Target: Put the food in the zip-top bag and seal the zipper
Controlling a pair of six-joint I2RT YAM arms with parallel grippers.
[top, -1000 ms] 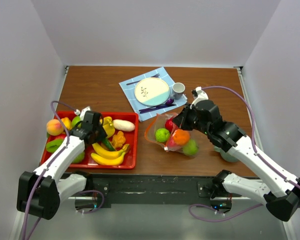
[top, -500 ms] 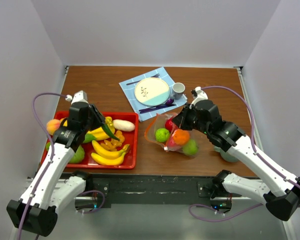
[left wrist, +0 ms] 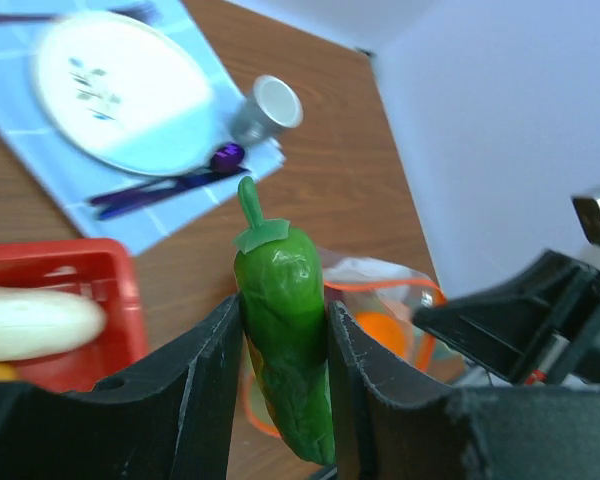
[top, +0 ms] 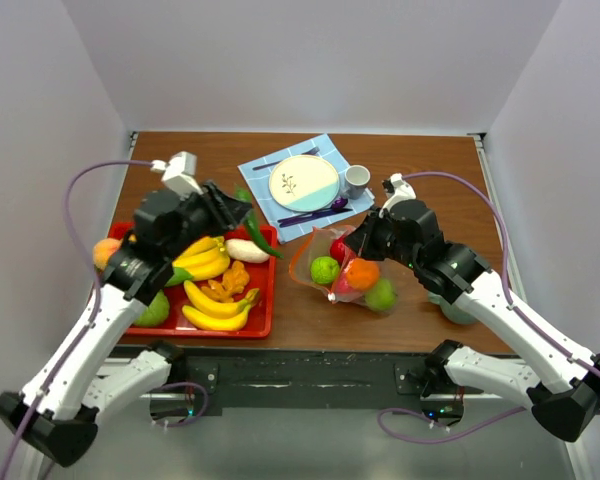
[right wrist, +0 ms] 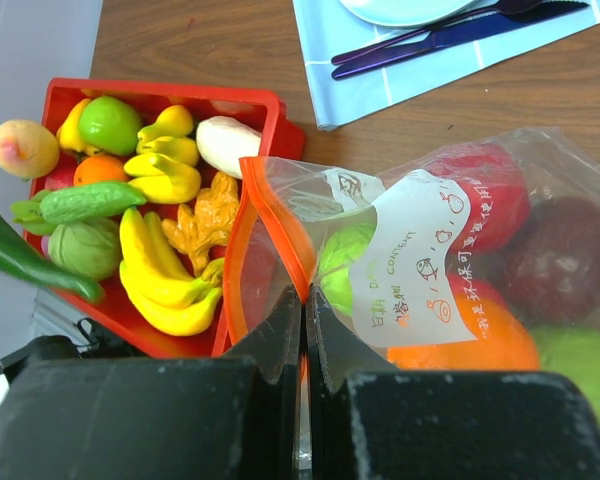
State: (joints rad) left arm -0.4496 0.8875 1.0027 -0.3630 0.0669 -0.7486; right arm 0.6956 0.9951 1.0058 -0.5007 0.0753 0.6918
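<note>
Clamped between the two dark fingers point(left wrist: 205, 390) of the left tool point(left wrist: 283, 308): a green pepper point(left wrist: 280, 300), stem up. Behind it, on the brown table point(left wrist: 330, 190), a clear zip-top bag point(left wrist: 375, 272) with orange-red zipper point(left wrist: 400, 287), an orange point(left wrist: 380, 335) inside. At left, a red tray point(left wrist: 75, 262) with a white vegetable point(left wrist: 35, 322). Farther off, a blue napkin point(left wrist: 40, 170) bearing a plate point(left wrist: 120, 90) and purple cutlery point(left wrist: 165, 185), a small cup point(left wrist: 265, 108) at its corner.

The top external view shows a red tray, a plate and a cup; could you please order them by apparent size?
1. red tray
2. plate
3. cup
The differences are plain, so none is unsure.
</note>
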